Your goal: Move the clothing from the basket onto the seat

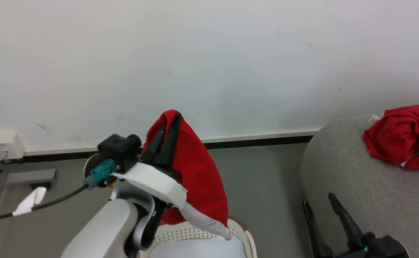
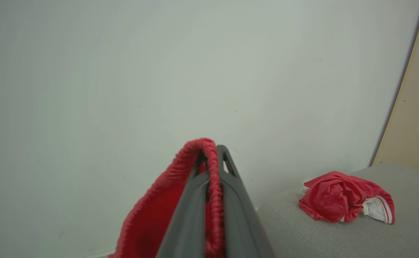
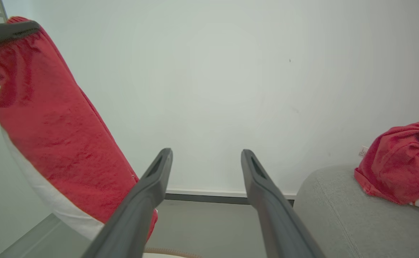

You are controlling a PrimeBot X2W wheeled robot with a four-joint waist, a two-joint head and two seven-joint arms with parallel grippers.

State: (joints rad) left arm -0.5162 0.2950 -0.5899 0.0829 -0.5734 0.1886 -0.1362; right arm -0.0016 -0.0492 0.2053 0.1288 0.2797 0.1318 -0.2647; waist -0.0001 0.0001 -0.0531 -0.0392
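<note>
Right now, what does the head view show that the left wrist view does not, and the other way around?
Head view adds: the basket at its bottom edge, the open right end effector beside the sofa, a wall socket and a black cable.
Left wrist view adds: a beige panel at its right edge.
Both share: the left end effector shut on a red garment, a second red garment crumpled on the grey sofa, and the pale wall.
</note>
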